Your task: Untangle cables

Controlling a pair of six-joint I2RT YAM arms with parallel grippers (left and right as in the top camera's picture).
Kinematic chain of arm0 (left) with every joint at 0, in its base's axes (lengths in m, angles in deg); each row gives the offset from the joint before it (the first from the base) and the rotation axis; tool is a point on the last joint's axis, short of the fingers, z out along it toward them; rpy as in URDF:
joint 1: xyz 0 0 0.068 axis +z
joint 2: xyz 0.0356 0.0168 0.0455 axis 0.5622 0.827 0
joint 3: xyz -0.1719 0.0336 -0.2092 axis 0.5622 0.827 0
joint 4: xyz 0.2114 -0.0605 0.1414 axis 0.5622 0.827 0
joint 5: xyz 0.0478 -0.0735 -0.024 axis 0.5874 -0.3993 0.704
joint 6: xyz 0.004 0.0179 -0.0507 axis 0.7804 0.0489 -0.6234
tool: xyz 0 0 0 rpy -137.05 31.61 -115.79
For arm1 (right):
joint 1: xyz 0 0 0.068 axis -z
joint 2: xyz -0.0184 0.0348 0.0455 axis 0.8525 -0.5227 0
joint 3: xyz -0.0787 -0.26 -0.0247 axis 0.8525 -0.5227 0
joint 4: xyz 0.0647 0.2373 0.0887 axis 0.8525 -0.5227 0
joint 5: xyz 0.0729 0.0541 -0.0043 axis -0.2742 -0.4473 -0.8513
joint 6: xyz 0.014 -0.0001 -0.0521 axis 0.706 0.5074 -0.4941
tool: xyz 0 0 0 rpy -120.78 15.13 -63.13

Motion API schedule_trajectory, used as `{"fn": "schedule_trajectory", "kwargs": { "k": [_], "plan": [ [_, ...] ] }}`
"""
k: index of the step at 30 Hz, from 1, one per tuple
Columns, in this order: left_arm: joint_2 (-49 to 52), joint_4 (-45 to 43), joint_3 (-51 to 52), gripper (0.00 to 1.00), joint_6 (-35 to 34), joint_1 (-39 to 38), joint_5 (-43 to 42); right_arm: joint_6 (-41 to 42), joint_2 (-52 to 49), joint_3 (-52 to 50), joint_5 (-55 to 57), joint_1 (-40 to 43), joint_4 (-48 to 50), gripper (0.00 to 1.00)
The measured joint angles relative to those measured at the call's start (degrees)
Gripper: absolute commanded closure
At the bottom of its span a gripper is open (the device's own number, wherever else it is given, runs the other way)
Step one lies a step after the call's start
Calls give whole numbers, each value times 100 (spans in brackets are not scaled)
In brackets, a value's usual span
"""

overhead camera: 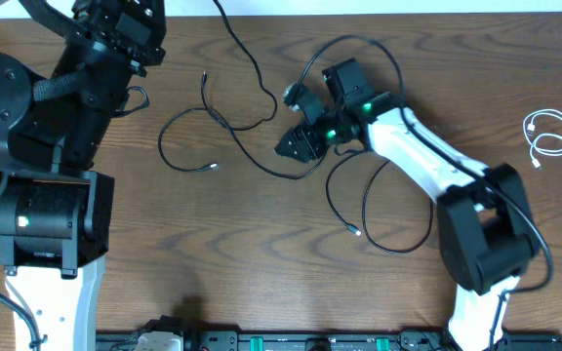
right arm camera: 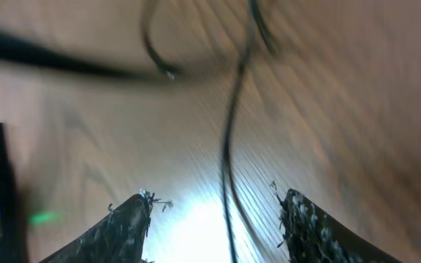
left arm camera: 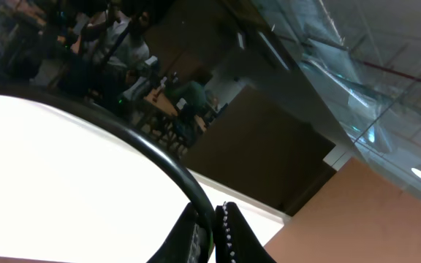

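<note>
In the left wrist view my left gripper [left arm camera: 212, 234] is shut on a black cable [left arm camera: 123, 131], which arcs up and left from the jaws; the camera faces the room and ceiling. My right gripper [overhead camera: 296, 144] is low over the table centre and open. A thin black cable [right arm camera: 229, 146] runs between its fingers [right arm camera: 218, 219] without being clamped. Black cables [overhead camera: 227, 127] loop across the table middle, one running off the top edge and another loop [overhead camera: 359, 219] lying below the right arm. The white cable [overhead camera: 551, 136] lies coiled at the far right, apart from the black ones.
The brown wooden table [overhead camera: 261, 263] fills the view. The left arm's bulky black body [overhead camera: 57, 107] covers the upper left. The right arm's white link [overhead camera: 427, 161] crosses the centre right. A black rail [overhead camera: 310, 341] lies along the front edge.
</note>
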Motion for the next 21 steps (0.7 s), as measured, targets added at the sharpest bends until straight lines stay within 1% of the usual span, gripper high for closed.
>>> {"fn": "schedule_trajectory", "kwargs": {
  "k": [3, 7, 9, 10, 11, 13, 14, 17, 21],
  "plan": [
    [0, 76, 0, 92, 0, 0, 0, -101, 190, 20, -155, 0, 326, 43],
    [4, 140, 0, 93, 0, 0, 0, -131, 197, 35, -214, -26, 815, 42],
    [4, 151, 0, 92, 2, 0, 0, -72, 197, 35, -219, -79, 1119, 43],
    [4, 149, 0, 93, 2, 0, 0, -48, 197, 35, -210, -116, 1241, 46],
    [4, 149, 0, 93, 2, 0, 0, -20, 197, 35, -195, -151, 1331, 51],
    [4, 151, 0, 93, 2, 0, 0, 48, 197, 35, -111, -236, 1460, 85],
    [4, 153, 0, 93, 2, 0, 0, 76, 197, 35, -55, -278, 1526, 99],
    [4, 195, 0, 93, 2, 0, 0, 168, 197, 35, 105, -385, 1604, 99],
    [4, 334, 0, 92, 109, 0, 7, 507, 197, 35, 234, -400, 1843, 99]
  ]
}}
